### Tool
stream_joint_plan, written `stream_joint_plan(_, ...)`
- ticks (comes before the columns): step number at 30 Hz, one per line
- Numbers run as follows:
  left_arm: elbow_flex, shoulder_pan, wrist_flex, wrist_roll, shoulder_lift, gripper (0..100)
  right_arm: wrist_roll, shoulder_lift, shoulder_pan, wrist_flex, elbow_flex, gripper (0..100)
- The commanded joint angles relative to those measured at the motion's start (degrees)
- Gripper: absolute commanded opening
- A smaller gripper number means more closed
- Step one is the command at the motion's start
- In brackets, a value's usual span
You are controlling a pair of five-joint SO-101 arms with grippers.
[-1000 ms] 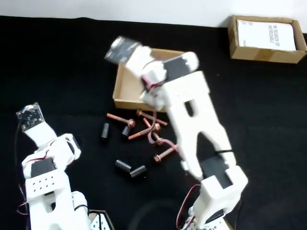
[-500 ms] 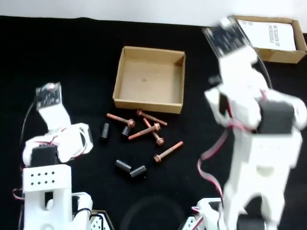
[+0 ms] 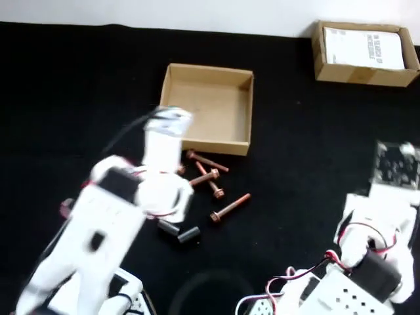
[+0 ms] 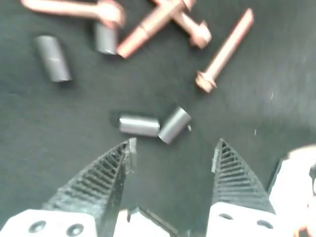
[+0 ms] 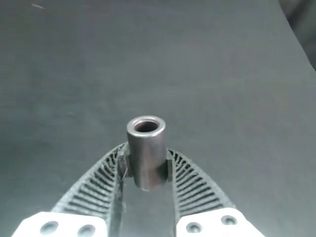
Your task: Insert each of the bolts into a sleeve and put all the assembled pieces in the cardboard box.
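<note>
Left gripper gapes wide, empty; two sleeves lie just beyond its fingertips. Right gripper clamps one sleeve between its fingers.

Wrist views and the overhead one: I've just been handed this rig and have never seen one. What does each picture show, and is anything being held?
You are looking at two small white robot arms side by side at a black table: the left arm and the right arm. The high view looks down on both from a fixed camera. Each wrist view comes from a camera on one arm, looking along its gripper. On the table lie copper bolts, short dark sleeves and an open cardboard box. The left gripper is open and holds nothing; it is above two sleeves lying close together. The right gripper is shut on one sleeve, its open end facing the camera, over bare table.
</note>
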Motion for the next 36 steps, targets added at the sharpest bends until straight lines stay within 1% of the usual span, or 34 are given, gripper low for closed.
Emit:
stream_joint_plan(1,-8.7,6.9,2.7,0.4,14.0,25,2.5,-4.4,5.6,-5.5,8.1,0.6)
stream_joint_plan(4,-16.3,11.7,5.5,0.4,25.0,23,3.3,-6.6,8.7,-8.6,13.3,0.6)
stream_joint_plan(6,-21.0,13.9,5.8,0.2,31.4,15,4.0,-7.9,10.2,-9.5,15.5,0.6)
stream_joint_plan(8,-25.3,15.5,5.8,-0.1,37.4,4,4.1,-9.1,11.0,-9.6,16.7,0.6)
stream_joint_plan(9,-27.6,16.0,5.8,-0.1,40.0,0,4.1,-9.6,11.1,-9.6,17.1,0.6)
stream_joint_plan(11,-31.2,16.2,6.2,-1.5,44.4,3,4.1,-10.7,11.4,-9.5,17.6,0.6)
stream_joint_plan(13,-33.4,16.1,6.3,-3.3,47.4,1,4.1,-11.4,11.4,-9.5,17.8,0.6)
stream_joint_plan(17,-34.5,16.4,6.2,-3.5,51.0,1,4.1,-12.1,11.3,-9.5,17.8,0.6)
stream_joint_plan(28,-34.7,24.4,5.7,-3.3,57.8,1,3.9,-12.0,10.8,-9.5,18.7,0.6)
stream_joint_plan(30,-35.9,25.0,5.7,-3.3,58.7,1,4.0,-12.0,10.8,-9.3,18.9,0.6)
stream_joint_plan(33,-38.8,23.6,5.7,-3.3,60.7,1,4.0,-12.0,11.0,-9.3,19.4,0.6)
stream_joint_plan(36,-42.0,19.5,5.6,-3.4,63.9,1,4.1,-12.0,11.3,-9.3,19.2,0.6)
